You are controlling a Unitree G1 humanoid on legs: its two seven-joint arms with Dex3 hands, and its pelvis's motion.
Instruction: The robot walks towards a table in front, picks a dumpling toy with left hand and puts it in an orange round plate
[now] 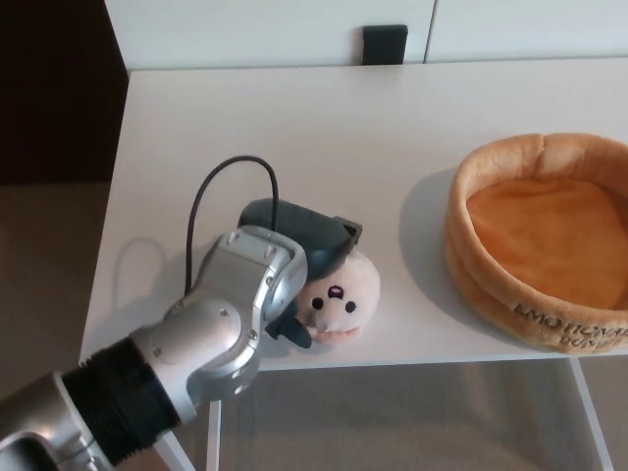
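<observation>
Dumpling toy on table | left hand cupped around it, fingers touching

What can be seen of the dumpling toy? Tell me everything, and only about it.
The dumpling toy is a round, pale peach plush with two black eyes and a small dark mouth, face toward the camera. It sits near the front edge of the white table, left of the orange round plate and apart from it. The left hand touches its top and left side, one fingertip against its lower left.
</observation>
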